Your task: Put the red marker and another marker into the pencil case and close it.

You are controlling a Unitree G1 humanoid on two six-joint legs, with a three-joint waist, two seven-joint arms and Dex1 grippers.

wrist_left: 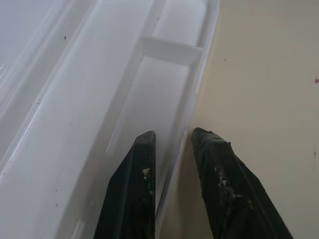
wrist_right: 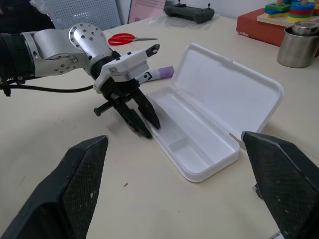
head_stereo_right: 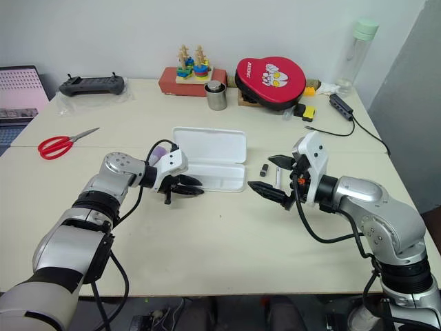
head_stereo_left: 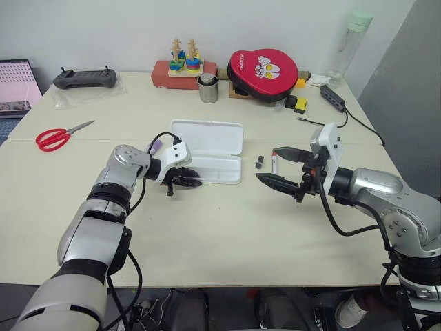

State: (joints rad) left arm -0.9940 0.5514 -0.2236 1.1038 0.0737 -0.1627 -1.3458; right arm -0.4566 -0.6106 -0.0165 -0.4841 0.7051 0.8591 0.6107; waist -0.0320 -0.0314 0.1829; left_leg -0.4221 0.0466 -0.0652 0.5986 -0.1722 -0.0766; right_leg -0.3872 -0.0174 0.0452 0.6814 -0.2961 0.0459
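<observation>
**Left gripper closes above the case wall, markers not yet inside**

The pencil case (head_stereo_left: 207,155) lies open in the middle of the table, its lid thrown back to the far side and its tray empty. The left gripper (wrist_right: 142,119) stands at the near left corner of the tray. Its two black fingers (wrist_left: 134,189) are nearly together, still closing above the thin near wall of the case. I judge that this hand is about to steady the case.

The right gripper (head_stereo_left: 282,167) hovers to the right of the case with its jaws wide apart and nothing between them. The red marker (head_stereo_right: 278,176) lies on the table just behind this gripper, with a small black stub (head_stereo_left: 259,163) near it. The other marker, the lavender highlighter (wrist_right: 162,72), lies on the left side of the case, behind the left wrist.

The step in hand seems to be preparation: the case is not yet held, no marker is picked yet. The next move probably calls for the right gripper to go down over the red marker, close across its slim barrel, and carry it to the tray.
</observation>
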